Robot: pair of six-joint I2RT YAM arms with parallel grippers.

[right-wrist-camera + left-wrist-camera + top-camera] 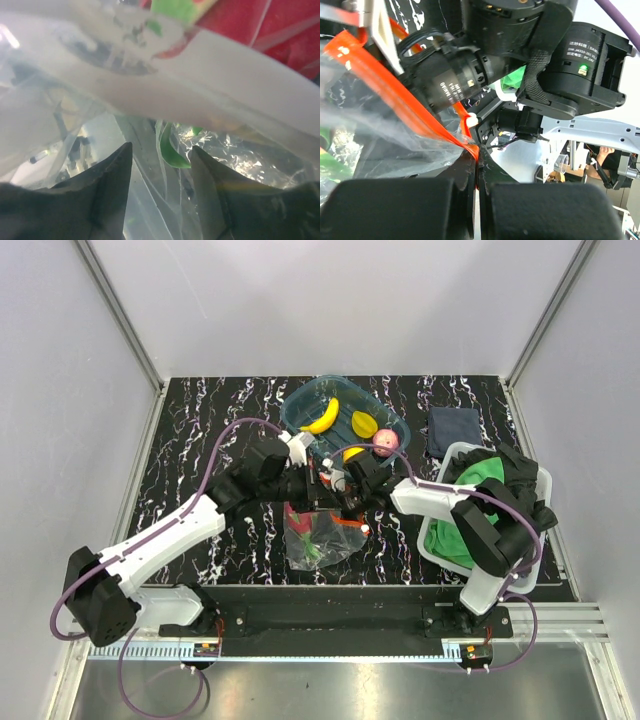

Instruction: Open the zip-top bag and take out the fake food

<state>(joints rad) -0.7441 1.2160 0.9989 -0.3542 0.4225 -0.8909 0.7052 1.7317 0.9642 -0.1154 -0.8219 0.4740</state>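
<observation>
Black motor housing (pixel 592 55), small white lettering, perhaps "DM-J4310-2EC"

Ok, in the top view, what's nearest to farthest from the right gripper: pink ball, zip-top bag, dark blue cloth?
1. zip-top bag, right at the right gripper, hanging toward the near edge.
2. pink ball, in the teal tray, farther back.
3. dark blue cloth, far back on the right.
</observation>
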